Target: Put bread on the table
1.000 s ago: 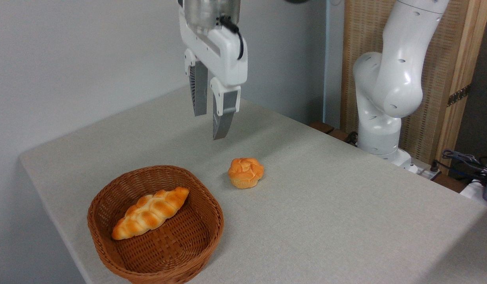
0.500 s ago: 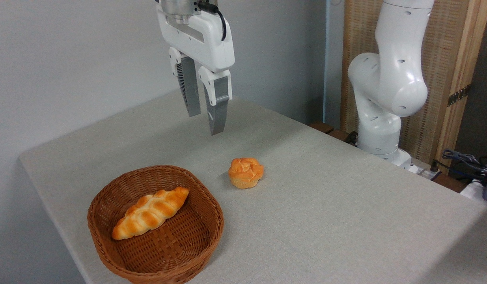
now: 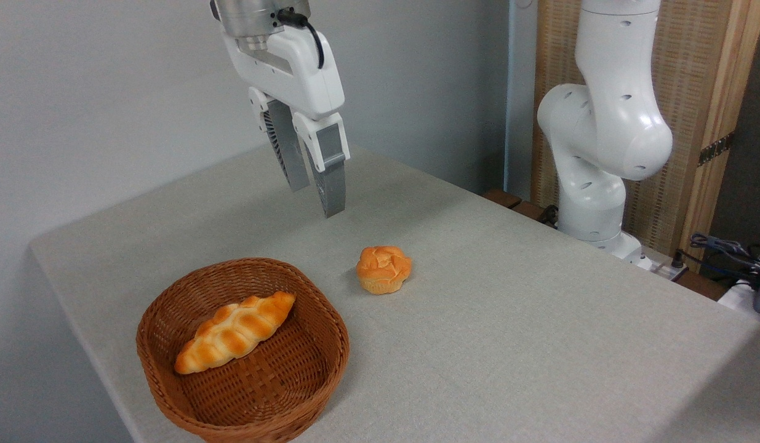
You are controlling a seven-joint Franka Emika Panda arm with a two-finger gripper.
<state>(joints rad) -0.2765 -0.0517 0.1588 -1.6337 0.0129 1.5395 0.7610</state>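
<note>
Table under bread

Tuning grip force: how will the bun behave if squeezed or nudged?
The bun looks puffy with a cracked top, so it probably dents. Small, so likely light. Its flat paler base sits on the table, so it should slide rather than roll.
</note>
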